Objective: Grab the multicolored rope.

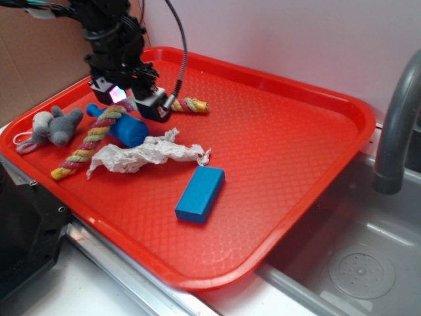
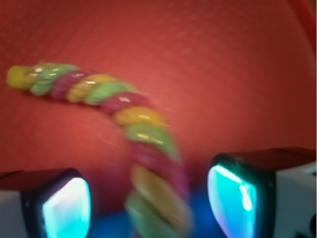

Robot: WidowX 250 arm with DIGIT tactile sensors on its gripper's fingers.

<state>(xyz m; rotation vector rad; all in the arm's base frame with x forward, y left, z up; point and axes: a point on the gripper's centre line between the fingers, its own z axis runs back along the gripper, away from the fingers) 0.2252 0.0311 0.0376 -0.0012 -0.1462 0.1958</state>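
My gripper (image 1: 130, 100) hangs low over the far-left part of a red tray (image 1: 296, 158), its jaws spread wide and straddling the multicolored rope (image 1: 92, 139). In the wrist view the two glowing finger pads (image 2: 67, 208) stand well apart at the lower corners of the frame, and the rope (image 2: 124, 116) runs up between them, clear of both pads, then bends away to the left across the tray floor (image 2: 223, 74). Nothing is clamped; whether a pad brushes the rope I cannot tell, as that view is blurred.

From the exterior camera, the rope lies in a long arc: one end near the tray's left rim, the middle passing under my gripper, the other end poking out on the gripper's far side. A blue cylindrical toy (image 1: 125, 127) sits under the rope, directly below my fingers. A crumpled white paper (image 1: 148, 153) lies next to the toy, nearer the camera, and a blue block (image 1: 200, 193) rests farther toward the tray's middle. A small grey plush animal (image 1: 54, 126) lies at the left edge. A grey faucet (image 1: 398, 125) rises over the sink (image 1: 355, 263) at right.
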